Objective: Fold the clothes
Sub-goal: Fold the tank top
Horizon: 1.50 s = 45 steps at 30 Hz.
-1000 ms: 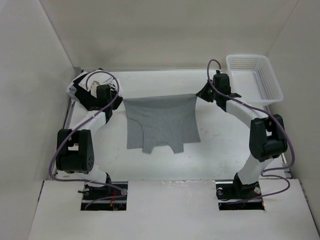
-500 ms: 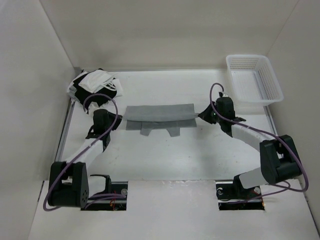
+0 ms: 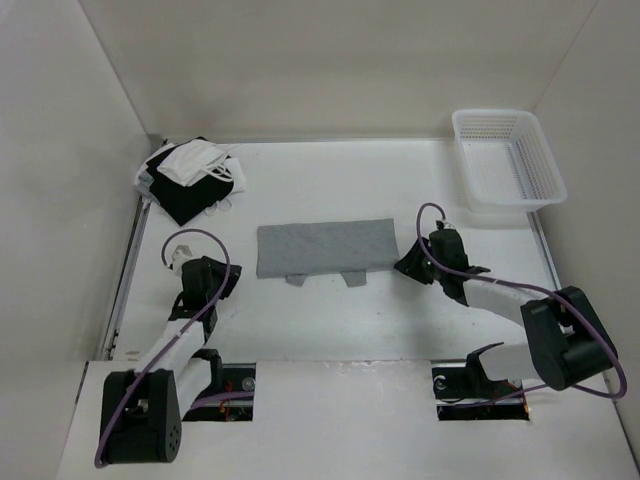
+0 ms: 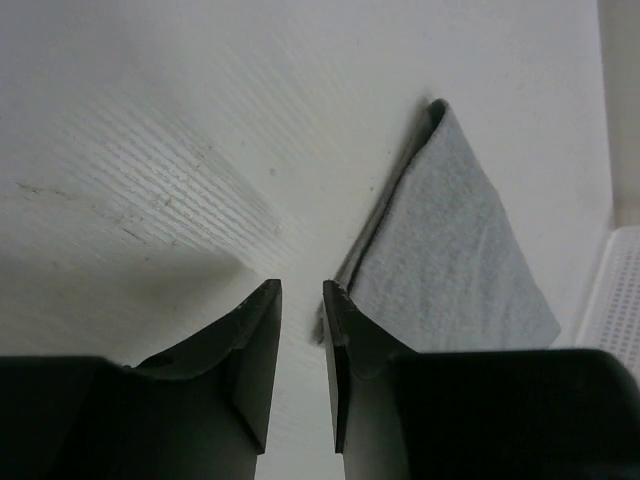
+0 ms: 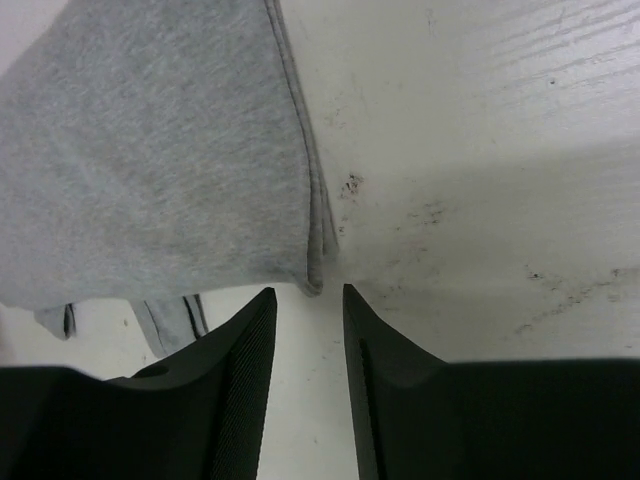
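Observation:
The clothes, a light grey sleeveless top, lie folded into a flat wide band at mid-table, with two strap ends poking out under the near edge. My left gripper is low on the table just off the band's near left corner, open and empty. In the left wrist view the clothes lie beyond the left gripper, to the right. My right gripper sits off the near right corner, open. In the right wrist view the clothes have their corner just ahead of the right gripper, nothing between the fingers.
A pile of black and white garments lies at the back left corner. A white mesh basket stands at the back right, its edge showing in the left wrist view. White walls close in the table on three sides.
Both grippers carried the top's held edge down and toward the near side, folding it over itself. They then opened, let go, and drew back off the corners.

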Each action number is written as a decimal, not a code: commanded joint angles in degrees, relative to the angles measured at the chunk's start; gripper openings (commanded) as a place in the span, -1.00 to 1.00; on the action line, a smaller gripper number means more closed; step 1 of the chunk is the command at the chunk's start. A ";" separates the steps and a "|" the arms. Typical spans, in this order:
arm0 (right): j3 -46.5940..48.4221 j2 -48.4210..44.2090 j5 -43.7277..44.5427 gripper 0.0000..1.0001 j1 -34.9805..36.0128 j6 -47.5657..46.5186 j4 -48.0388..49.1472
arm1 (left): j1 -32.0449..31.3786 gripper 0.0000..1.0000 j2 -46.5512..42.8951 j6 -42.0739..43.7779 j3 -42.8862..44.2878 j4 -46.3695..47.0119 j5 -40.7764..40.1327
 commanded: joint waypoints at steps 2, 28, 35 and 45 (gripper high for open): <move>1.68 -1.00 2.03 -0.15 -0.19 0.04 4.08 | -1.97 -0.57 -6.17 -2.11 2.68 0.95 -0.62; -3.93 3.61 -6.59 -0.92 -5.82 10.42 24.39 | -30.73 -0.58 9.39 0.08 11.58 10.35 -10.47; -0.17 -18.54 1.75 -0.94 -2.41 0.15 4.29 | -32.40 -0.58 4.30 -1.67 9.82 9.91 -10.12; 19.87 -15.51 12.75 -0.91 19.82 -15.77 -12.01 | -29.50 -0.57 -6.25 -2.47 6.57 3.67 -9.50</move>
